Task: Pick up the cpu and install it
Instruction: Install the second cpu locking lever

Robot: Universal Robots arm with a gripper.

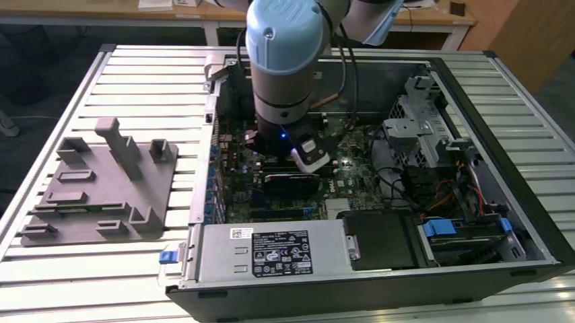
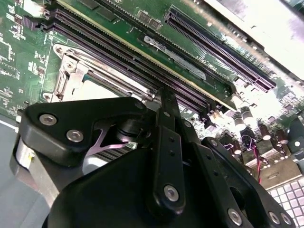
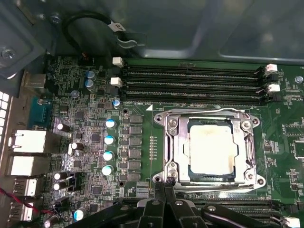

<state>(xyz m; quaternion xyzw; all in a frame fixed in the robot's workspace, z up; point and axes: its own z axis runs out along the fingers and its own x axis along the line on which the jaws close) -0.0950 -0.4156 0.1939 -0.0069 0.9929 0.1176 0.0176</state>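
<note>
While the arm (image 1: 285,60) is reaching down into the open computer case (image 1: 503,161), the motherboard (image 3: 90,142) is lying beneath the gripper (image 3: 164,209), its jaws pressed together on nothing, and the cpu (image 3: 212,148) is sitting in the socket frame (image 3: 168,142).

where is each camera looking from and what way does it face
Exterior view: off the arm, above, looking down at the open computer case on the slatted table; the arm reaches into it.
First wrist view: on the arm, facing down on the motherboard; the cpu lies in its socket frame, gripper at the edge.
Second wrist view: on the arm, low and slanted across the memory slots, gripper body in front.
Both wrist views share the socket frame and memory slots.
</note>
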